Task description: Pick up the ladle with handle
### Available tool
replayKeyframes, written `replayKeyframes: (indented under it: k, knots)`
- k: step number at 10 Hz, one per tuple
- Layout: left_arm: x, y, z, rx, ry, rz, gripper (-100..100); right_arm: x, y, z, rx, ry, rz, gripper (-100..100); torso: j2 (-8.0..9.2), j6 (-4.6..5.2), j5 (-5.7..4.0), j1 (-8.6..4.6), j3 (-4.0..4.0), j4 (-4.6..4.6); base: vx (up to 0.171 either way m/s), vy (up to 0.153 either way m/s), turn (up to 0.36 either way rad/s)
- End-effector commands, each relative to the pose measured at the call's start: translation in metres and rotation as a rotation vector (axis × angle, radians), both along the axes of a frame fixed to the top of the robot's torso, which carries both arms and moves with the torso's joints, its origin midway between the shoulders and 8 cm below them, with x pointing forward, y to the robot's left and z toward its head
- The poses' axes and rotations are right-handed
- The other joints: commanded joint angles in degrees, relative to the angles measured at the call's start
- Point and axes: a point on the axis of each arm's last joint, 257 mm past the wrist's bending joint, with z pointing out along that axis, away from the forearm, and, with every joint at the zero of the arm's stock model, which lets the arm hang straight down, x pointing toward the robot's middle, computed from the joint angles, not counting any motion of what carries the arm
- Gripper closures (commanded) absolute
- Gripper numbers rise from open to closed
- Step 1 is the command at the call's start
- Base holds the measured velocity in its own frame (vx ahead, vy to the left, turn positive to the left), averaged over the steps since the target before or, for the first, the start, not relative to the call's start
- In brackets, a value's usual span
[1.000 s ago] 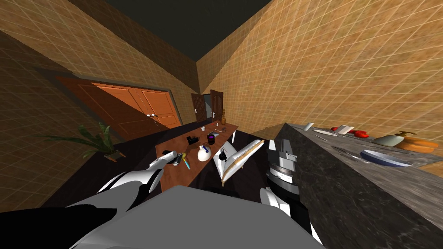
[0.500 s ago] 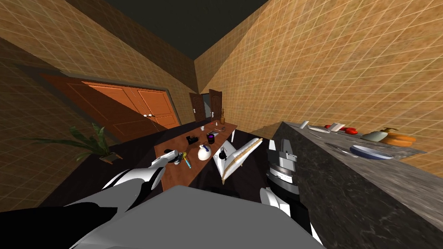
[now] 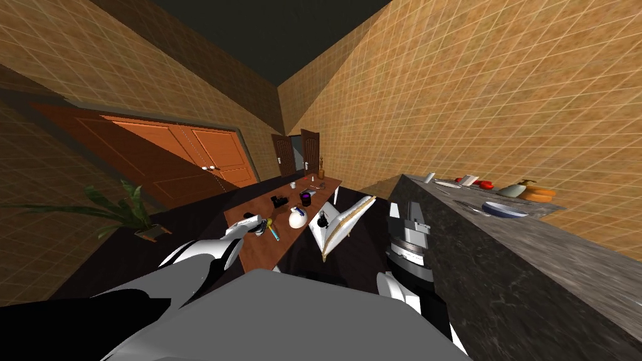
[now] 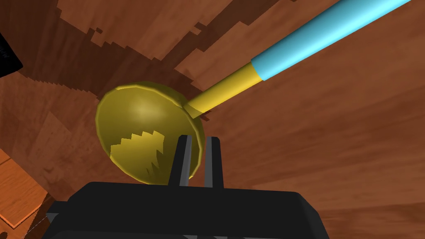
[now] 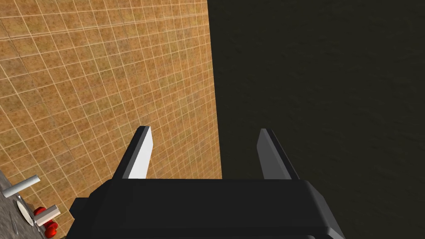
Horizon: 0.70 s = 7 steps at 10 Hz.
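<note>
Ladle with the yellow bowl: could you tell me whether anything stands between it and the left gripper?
Nothing visible: the left gripper pinches the bowl rim of the yellow, blue-handled ladle on the brown wooden table.

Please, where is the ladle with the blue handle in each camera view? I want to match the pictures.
Head view: the ladle lies on the brown table, at the left gripper.
Left wrist view: its yellow bowl's rim sits between the shut fingers; the blue handle runs away from them.
Right wrist view: the right gripper, open, looks away from the table.
Shared landmark: the brown table top.
</note>
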Motion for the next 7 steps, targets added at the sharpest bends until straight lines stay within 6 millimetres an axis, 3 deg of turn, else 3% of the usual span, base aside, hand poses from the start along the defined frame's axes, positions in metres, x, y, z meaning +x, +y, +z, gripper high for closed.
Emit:
replayKeyframes:
  k: [1,6,7]
  knots:
    - [0.0096,-0.0024,0.0050,0.004,0.000,0.017,100,0.0000,0.0000,0.0000,0.000,0.000,0.000,0,0.00,0.00,0.00,0.00,0.00,0.00,-0.087,0.039,-0.092]
    - [0.0179,-0.0047,0.0093,0.006,-0.002,0.033,100,0.0000,0.0000,0.0000,0.000,0.000,0.000,0,0.04,0.01,0.01,-0.01,0.03,0.03,-0.072,0.030,-0.058]
    - [0.0186,-0.0049,0.0097,0.006,-0.003,0.035,0,0.0000,0.0000,0.0000,0.000,0.000,0.000,0,-0.10,-0.04,-0.01,-0.07,-0.04,0.00,-0.007,0.003,0.003]
